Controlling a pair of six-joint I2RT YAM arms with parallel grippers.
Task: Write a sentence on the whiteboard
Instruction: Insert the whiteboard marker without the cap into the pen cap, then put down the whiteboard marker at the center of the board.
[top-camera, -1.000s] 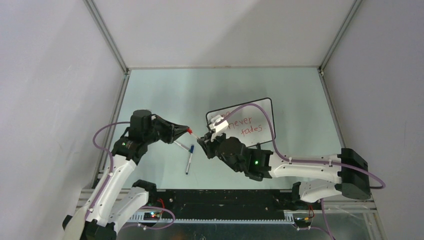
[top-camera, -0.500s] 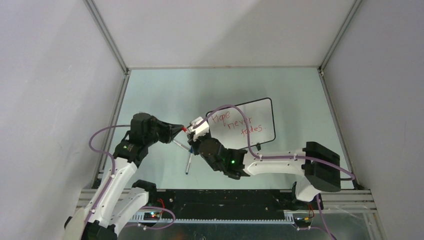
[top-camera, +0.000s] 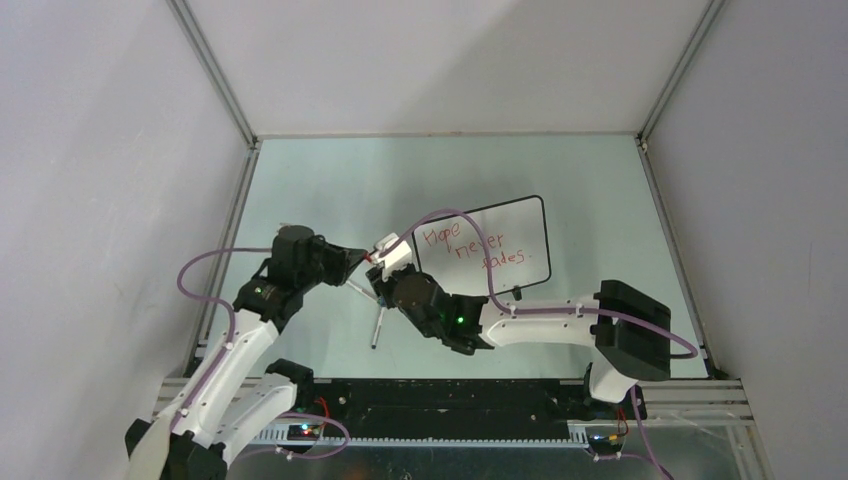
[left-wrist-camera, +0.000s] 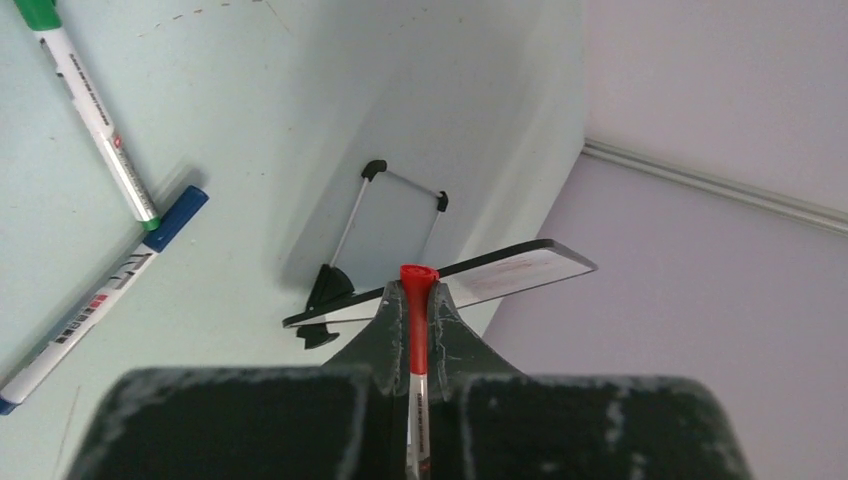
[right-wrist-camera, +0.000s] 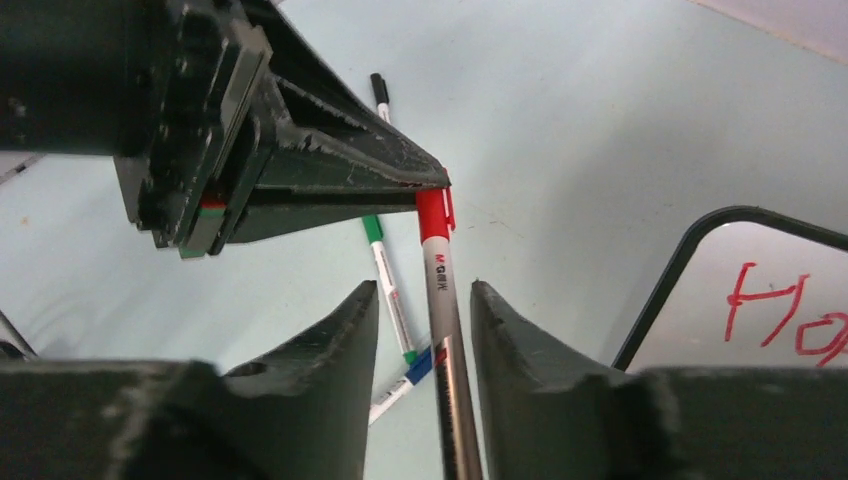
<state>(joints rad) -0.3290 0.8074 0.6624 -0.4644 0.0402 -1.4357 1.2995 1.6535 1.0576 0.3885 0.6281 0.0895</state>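
The whiteboard (top-camera: 522, 222) stands at mid-table with the sentence (top-camera: 475, 246) "Hope never fades" in red on it. Its left edge and the first red letters (right-wrist-camera: 768, 300) show in the right wrist view. My left gripper (top-camera: 362, 257) is shut on the red cap end of the red marker (right-wrist-camera: 436, 262), which is pinched at the fingertips (left-wrist-camera: 418, 290). My right gripper (right-wrist-camera: 424, 290) is right against it, jaws open. The marker's barrel runs between the fingers with a gap on each side. From the left wrist the whiteboard (left-wrist-camera: 525, 266) appears nearly edge-on.
A green-capped marker (left-wrist-camera: 95, 110) and a blue-capped marker (left-wrist-camera: 100, 295) lie crossed on the table under the grippers. The blue-capped marker (top-camera: 378, 326) also shows from above. A black-capped marker (right-wrist-camera: 378, 90) lies beyond them. Grey walls enclose the table.
My right arm has swung left from the board's corner up to the left gripper's tips, uncovering the word "Hope". The left arm has shifted slightly.
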